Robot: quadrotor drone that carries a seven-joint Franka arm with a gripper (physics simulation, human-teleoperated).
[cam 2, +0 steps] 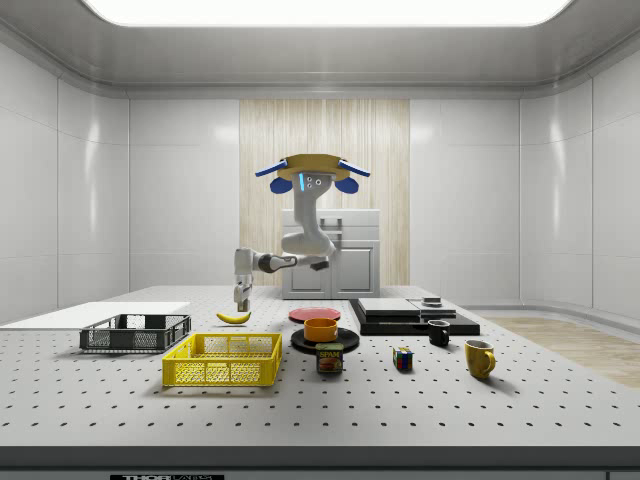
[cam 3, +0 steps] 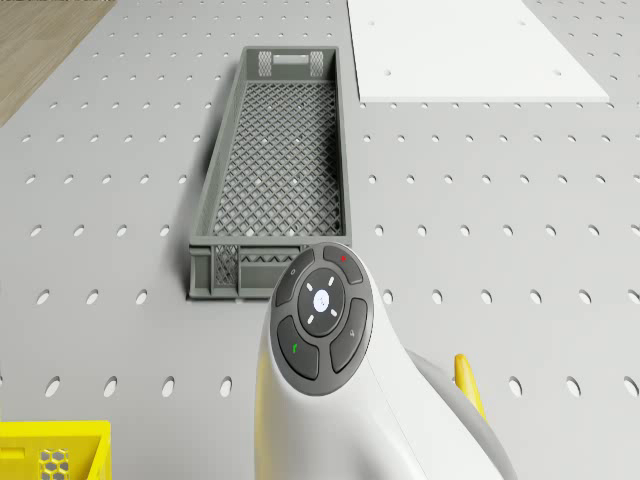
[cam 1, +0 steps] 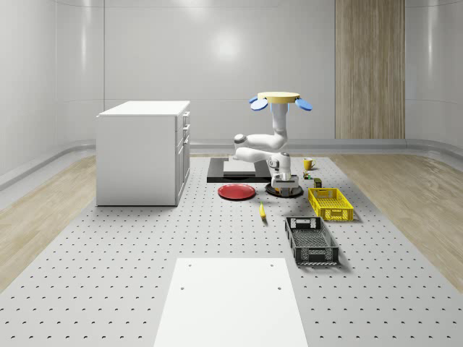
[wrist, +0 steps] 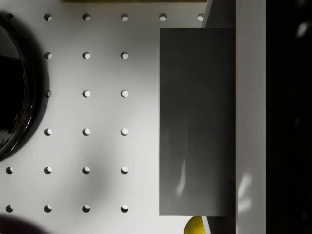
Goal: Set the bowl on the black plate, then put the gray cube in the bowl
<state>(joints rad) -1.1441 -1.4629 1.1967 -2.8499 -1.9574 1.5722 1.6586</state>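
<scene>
One gripper hangs pointing straight down, low over the table, just above a banana. Whether it is open, closed or clamped on something cannot be told. In the wrist view a flat gray shape sits close to the camera. It may be the gray cube or part of the gripper; that cannot be told either.

The orange bowl sits on the black plate, to the side view's right of the gripper and apart from it. A red plate lies just beside the black plate. A yellow crate and a gray crate stand nearby.

If the cube is in the grip, letting go here would probably drop it on the bare table beside the banana, not into the bowl. A low sideways move toward the bowl could catch its rim and push it off the plate.

The arm drops from the drone, which hovers above the table near the plates. The arm bends at the elbow, and its forearm reaches level toward the side view's left, with the wrist turned downward.
</scene>
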